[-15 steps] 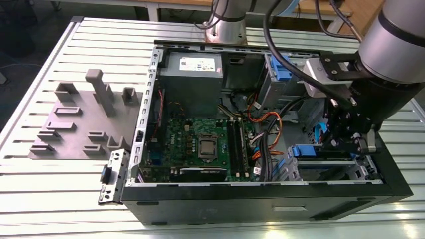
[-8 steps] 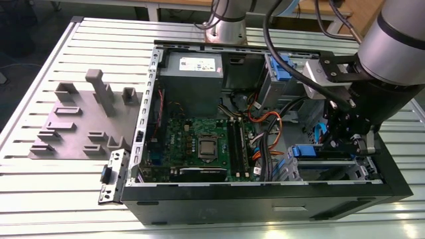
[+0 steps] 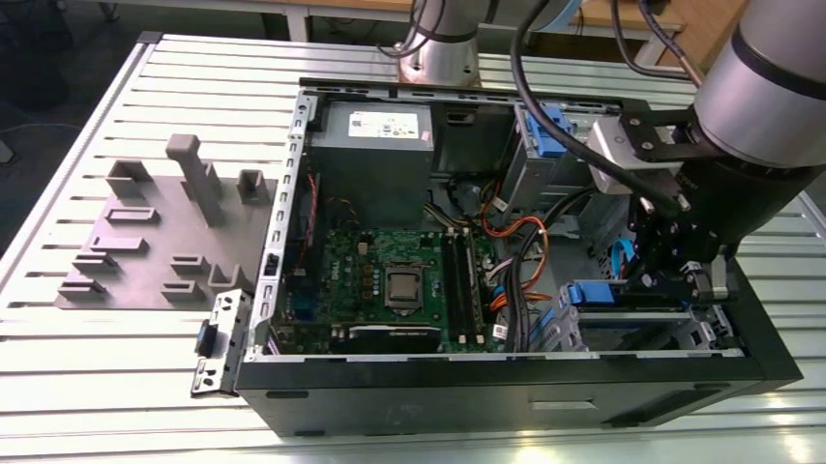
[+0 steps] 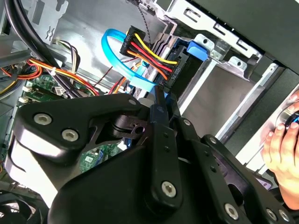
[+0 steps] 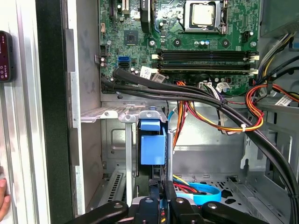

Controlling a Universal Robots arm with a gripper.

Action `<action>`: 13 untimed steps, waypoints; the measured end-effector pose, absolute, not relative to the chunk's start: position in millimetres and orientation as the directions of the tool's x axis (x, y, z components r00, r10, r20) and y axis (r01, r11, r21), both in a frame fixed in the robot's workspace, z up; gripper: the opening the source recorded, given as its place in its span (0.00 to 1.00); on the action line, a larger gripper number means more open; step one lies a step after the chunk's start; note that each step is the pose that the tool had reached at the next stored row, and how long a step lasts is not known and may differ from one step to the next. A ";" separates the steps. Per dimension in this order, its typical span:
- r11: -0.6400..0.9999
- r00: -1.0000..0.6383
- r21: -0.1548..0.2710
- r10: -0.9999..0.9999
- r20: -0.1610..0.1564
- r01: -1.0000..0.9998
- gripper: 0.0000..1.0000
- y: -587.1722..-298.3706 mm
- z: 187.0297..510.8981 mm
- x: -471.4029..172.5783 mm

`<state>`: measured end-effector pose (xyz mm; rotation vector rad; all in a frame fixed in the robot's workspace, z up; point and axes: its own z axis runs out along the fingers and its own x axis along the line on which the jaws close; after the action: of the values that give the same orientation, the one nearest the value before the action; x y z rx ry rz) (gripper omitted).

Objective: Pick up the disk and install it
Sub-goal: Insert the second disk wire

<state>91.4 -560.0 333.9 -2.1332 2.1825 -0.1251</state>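
We see the gripper (image 5: 159,196) reaching down into the open computer case (image 3: 516,387), its black fingers (image 5: 154,186) drawn close together on the thin edge of the disk (image 5: 153,149), which stands on edge in the metal drive cage (image 5: 112,114) directly ahead of the jaws; the jaws look clenched on the disk's dark part, short of its blue end, though the linkage hides the contact itself. In the second wrist view the gripper (image 4: 161,109) meets the same dark part of the disk (image 4: 196,49), and just beyond the fingertips a black connector with red, yellow and black power wires (image 4: 152,53) sits beside a looping blue data cable (image 4: 117,51). In the first wrist view that blue data cable (image 5: 203,191) lies on the case floor next to the jaws. Farther out, beyond the cage, a bundle of black cables (image 5: 187,95) crosses the case, and past it lies the green motherboard (image 5: 187,42) with its processor (image 5: 203,14). In the exterior view the gripper (image 3: 678,266) hangs over the disk (image 3: 606,295), with the motherboard (image 3: 387,280) well away and the grey power supply (image 3: 374,145) beyond it. Outside the case, a grey fixture plate (image 3: 155,232) rests on the slatted table (image 3: 77,377). A person's hand (image 4: 285,149) rests near the case edge.
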 end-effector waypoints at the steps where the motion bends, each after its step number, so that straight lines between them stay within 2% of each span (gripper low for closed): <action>1: 0.023 -0.023 -0.119 -1.000 -0.005 -0.993 0.16 -560.1 333.8 91.4; 13: 0.023 -0.023 -0.119 -1.000 -0.006 -0.993 0.16 -560.2 333.0 91.4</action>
<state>91.4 -560.2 333.0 -2.1329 2.1822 -0.1245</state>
